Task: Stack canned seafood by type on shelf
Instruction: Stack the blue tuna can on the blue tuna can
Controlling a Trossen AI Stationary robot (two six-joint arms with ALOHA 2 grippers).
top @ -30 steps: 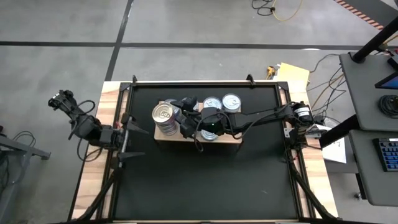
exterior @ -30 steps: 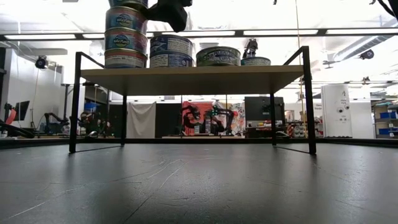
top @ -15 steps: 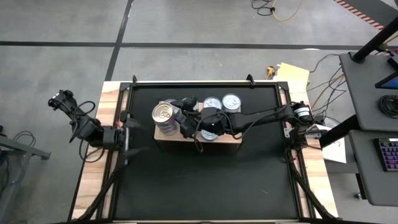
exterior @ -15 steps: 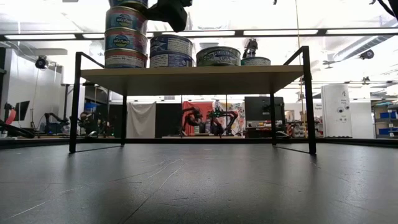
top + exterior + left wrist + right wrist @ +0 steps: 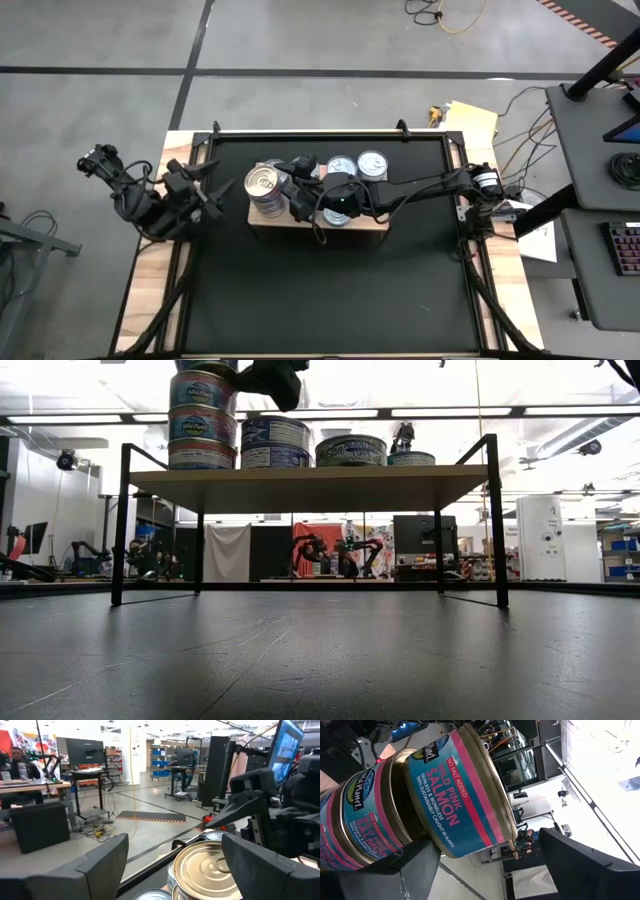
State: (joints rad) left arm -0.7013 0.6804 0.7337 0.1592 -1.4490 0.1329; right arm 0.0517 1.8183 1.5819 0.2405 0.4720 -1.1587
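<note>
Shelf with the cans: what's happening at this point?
The right gripper is over the wooden shelf, open, its fingers either side of the top can of the tall salmon stack. Shorter stacks and single cans sit alongside on the shelf. The left gripper is open and empty, off at the left edge of the table, facing the stack.

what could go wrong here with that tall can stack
The salmon stack stands several cans high at the shelf's left end, so a nudge could topple it onto the mat. The right gripper, jaws open, sits right beside the top can; pulling away carelessly might clip it. The left gripper, also open, points toward the same stack from the table's left edge and could bump it if it advances.
</note>
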